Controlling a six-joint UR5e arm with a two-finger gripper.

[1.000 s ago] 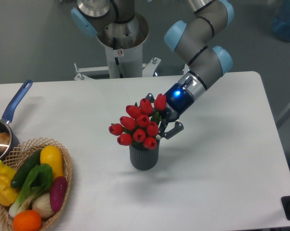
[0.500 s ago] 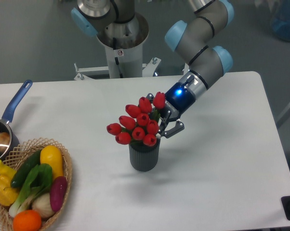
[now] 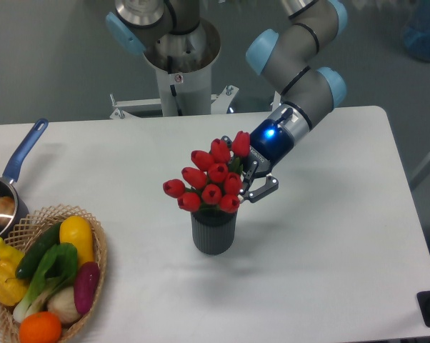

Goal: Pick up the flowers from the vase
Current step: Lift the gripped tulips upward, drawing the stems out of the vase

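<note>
A bunch of red tulip flowers [image 3: 211,183] stands in the mouth of a small dark grey ribbed vase [image 3: 214,233] in the middle of the white table. My gripper [image 3: 245,187] reaches in from the upper right, tilted, and is closed on the right side of the bunch just above the vase rim. One dark finger link [image 3: 263,189] sticks out to the right; the fingertips are hidden behind the tulip heads. The stems are hidden inside the vase and behind the heads.
A wicker basket [image 3: 97,241] of coloured vegetables sits at the front left corner. A blue-handled metal saucepan [image 3: 18,158] stands behind it at the left edge. The robot's base column [image 3: 179,64] rises at the back of the table.
The bunch and the gripper together swayed slightly left, then moved right and a little upward. The vase has stayed almost where it was.
</note>
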